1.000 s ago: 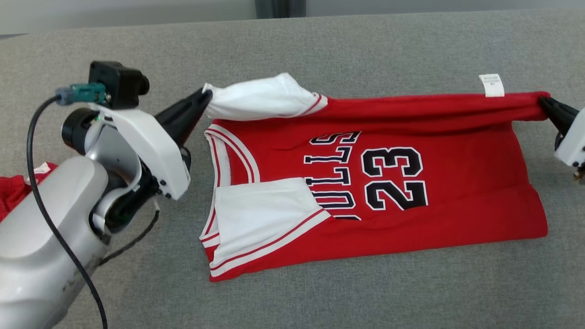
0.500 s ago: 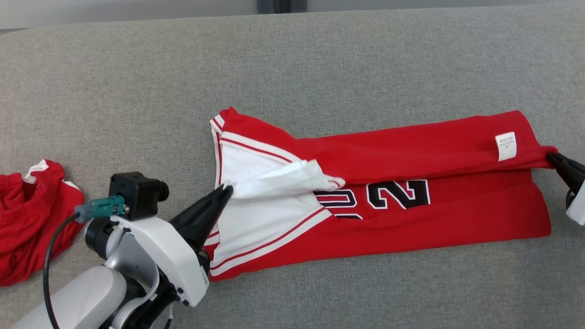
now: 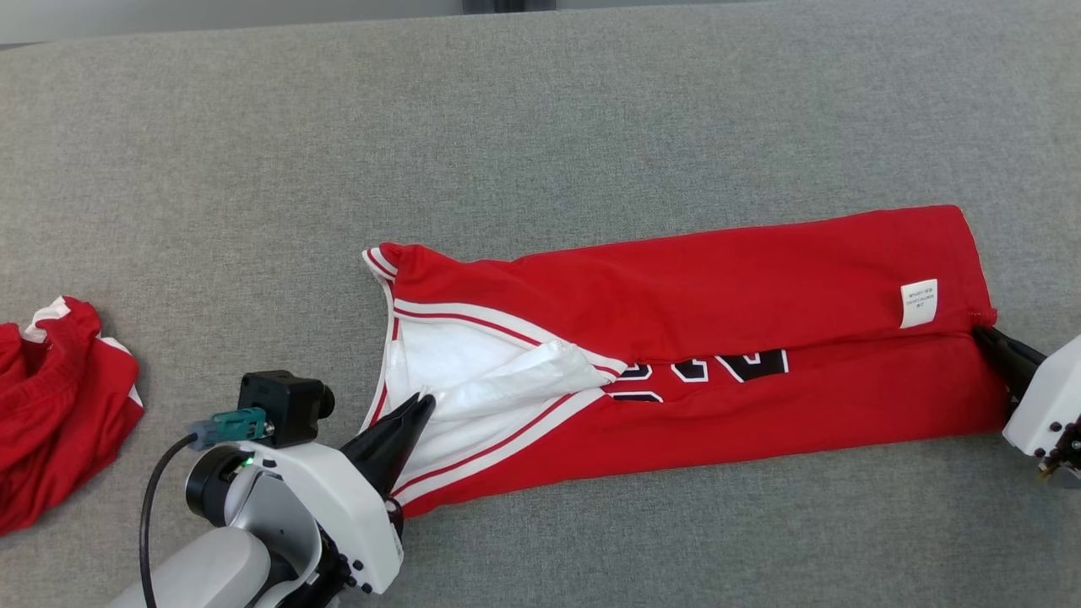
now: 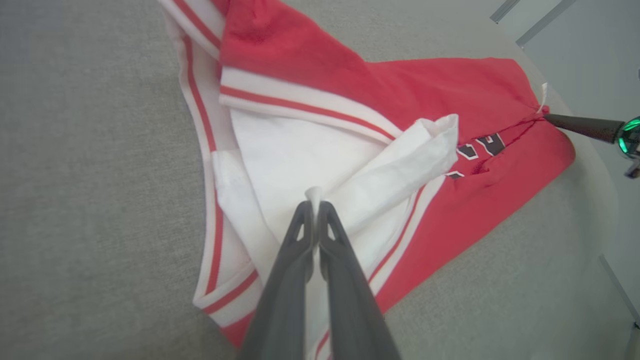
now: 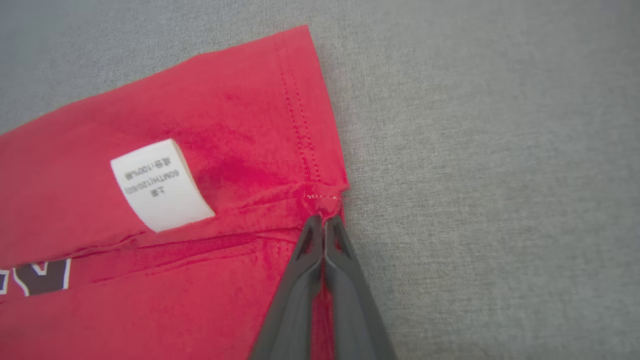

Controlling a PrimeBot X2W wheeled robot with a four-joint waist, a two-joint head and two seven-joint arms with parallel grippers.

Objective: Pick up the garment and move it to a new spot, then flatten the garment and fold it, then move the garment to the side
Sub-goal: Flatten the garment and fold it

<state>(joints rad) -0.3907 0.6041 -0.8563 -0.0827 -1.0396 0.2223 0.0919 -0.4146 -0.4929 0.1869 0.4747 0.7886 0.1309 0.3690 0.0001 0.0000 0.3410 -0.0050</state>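
The garment point(image 3: 718, 279) is a red jersey with white trim and black numbers, lying across the grey surface with its far half folded toward me. My left gripper point(image 3: 425, 399) is shut on the jersey's white shoulder fabric point(image 4: 400, 165) at the lower left. In the left wrist view the pinched white corner shows right at the left gripper point(image 4: 315, 197). My right gripper point(image 3: 980, 331) is shut on the red hem corner point(image 5: 325, 200) at the right end, beside a white label point(image 5: 160, 185). The right gripper point(image 5: 323, 218) holds the hem low, near the surface.
A second red and white cloth point(image 3: 51, 405) lies bunched at the left edge. The grey fabric surface point(image 3: 591, 110) stretches wide beyond the jersey and in front of it. A pale wall strip point(image 3: 211, 13) runs along the top.
Both grippers have drawn the jersey's far edge toward me over its front, covering most of the lettering and numbers. The head camera has tilted, shifting the whole picture.
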